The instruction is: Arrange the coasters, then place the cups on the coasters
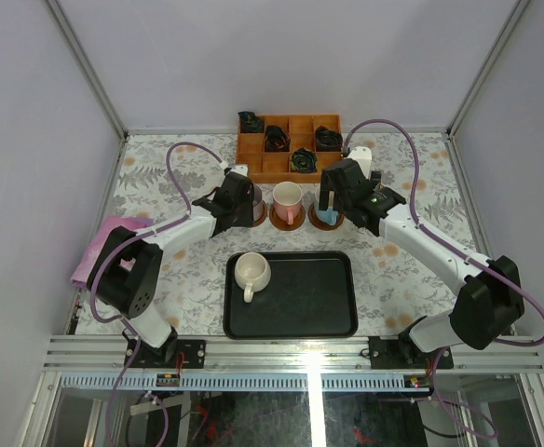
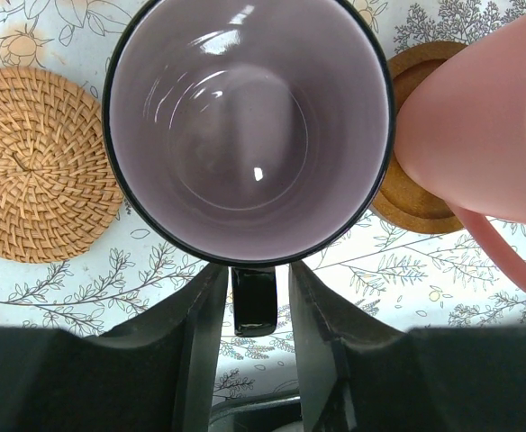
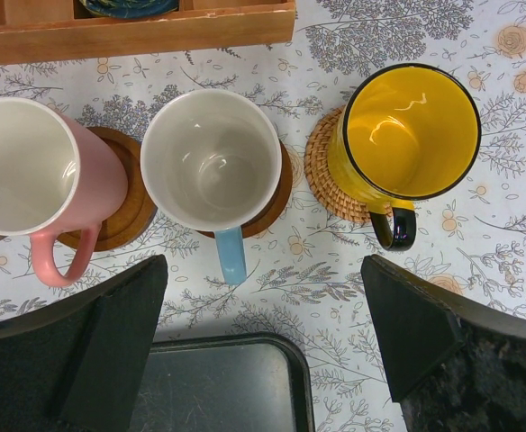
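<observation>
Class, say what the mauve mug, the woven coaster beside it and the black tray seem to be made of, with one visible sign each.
Mauve mug: glazed ceramic or enamel, glossy highlights, dark rim. Woven coaster: rattan or similar fibre, spiral weave, matt. Black tray: probably plastic, smooth, dull sheen.

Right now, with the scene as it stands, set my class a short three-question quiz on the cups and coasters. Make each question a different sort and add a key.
1. True or false: the cream cup stands on a coaster.
2. Which cup stands on a woven coaster? A pink, B yellow, C blue.
3. Fill in: the fingers of the left gripper flank the ____ of the mauve cup.
Key: 1 false, it stands in the tray. 2 B. 3 handle.
</observation>
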{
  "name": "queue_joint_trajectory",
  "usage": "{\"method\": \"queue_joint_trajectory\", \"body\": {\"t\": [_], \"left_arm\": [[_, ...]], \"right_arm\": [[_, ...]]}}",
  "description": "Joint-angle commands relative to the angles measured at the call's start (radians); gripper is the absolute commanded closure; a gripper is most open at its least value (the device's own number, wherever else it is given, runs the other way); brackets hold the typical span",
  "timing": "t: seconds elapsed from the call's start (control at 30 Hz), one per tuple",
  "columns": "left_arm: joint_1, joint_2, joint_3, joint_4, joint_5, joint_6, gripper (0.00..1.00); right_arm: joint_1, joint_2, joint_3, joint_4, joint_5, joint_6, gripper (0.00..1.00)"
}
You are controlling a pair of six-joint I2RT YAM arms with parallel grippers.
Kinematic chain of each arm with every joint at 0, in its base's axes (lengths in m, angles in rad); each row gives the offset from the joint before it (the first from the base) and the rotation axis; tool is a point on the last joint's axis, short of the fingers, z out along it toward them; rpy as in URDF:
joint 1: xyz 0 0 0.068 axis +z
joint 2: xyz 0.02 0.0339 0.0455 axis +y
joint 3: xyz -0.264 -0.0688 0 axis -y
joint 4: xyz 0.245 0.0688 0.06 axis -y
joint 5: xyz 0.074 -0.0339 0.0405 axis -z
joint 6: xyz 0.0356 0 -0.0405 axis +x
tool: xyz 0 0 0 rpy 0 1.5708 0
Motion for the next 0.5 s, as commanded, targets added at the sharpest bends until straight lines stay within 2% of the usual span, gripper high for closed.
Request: {"method": "queue_joint_trajectory", "body": {"t": [0.0,0.3,0.37,0.47], "left_arm": [[0.008,-0.008,0.016,0.033,-0.003,-0.002,0.66],[0.006,-0.031,0.002,0.014,-0.004,-0.004,0.65],[0.006,-0.043,-0.003,0.007,-0.007,-0.007,0.59],[0.006,-0.068,-0.014,-0.006,-0.015,-0.013,0.44]], "right_arm": [[-0.009,-0.003,0.036,0.017,-0.005,0.013,0.03],[-0.009,-0.003,0.036,0.017,-0.015,0.013,0.03],[-0.009,-0.007,0.033,0.018,-0.014,0.013,0.03],[-0.009,-0.011,0.029,0.02,-0.014,0.012,0.03]]}}
